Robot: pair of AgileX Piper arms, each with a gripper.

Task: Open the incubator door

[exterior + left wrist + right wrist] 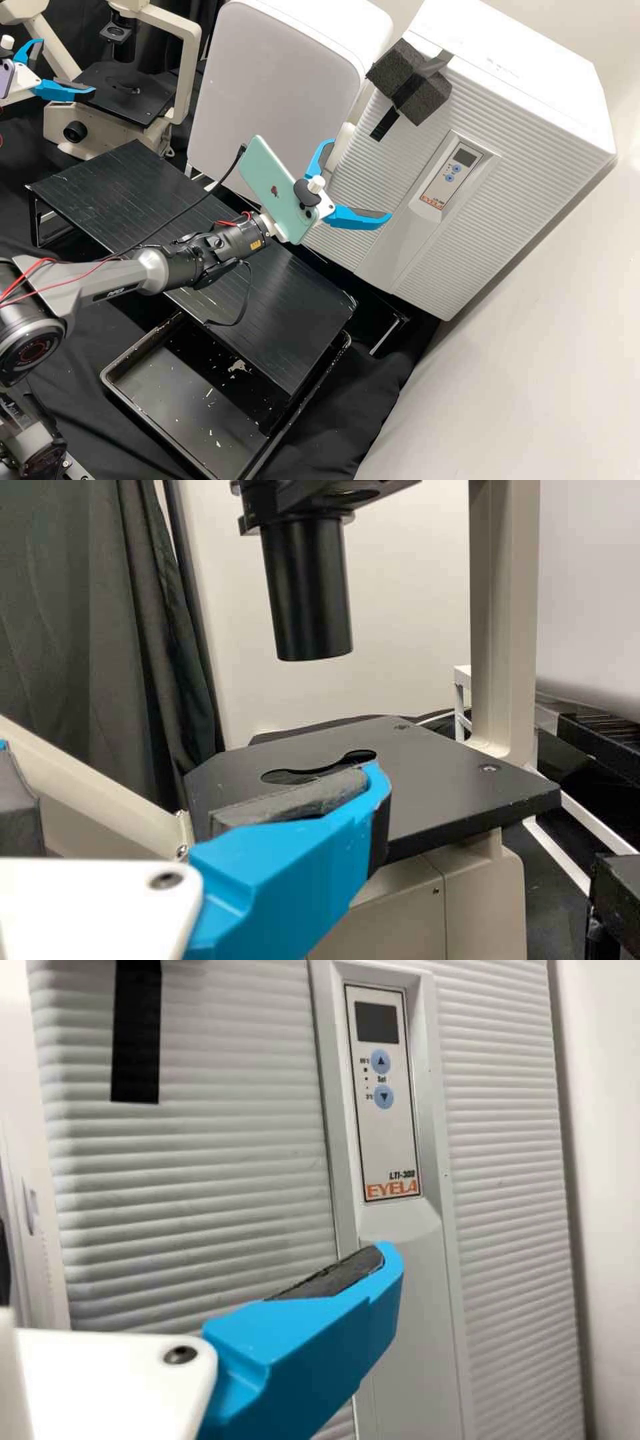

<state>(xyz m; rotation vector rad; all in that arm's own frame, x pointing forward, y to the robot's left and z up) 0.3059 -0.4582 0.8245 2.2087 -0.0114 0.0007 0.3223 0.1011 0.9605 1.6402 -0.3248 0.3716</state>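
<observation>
High view: you have one boxy white incubator (pixel 520 73) at the right, its door (pixel 460 260) finely ribbed; the right gripper (pixel 359 180) is in front, two fingers wide apart, contact not determinable. The left gripper (pixel 67 66), also spread, is near one microscope (pixel 59 120)

Left wrist view: you see one smooth black cylinder (pixel 305 590) above one flat stage (pixel 450 780)

Right wrist view: you see two round blue buttons (pixel 381 1061)

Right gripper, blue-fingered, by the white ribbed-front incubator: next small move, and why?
Probably raise the open right gripper toward the dark grey foam block taped near the top of the white incubator's ribbed door. The door looks shut, the foam seems the likeliest pull point, and the gripper hangs lower, holding nothing.
</observation>
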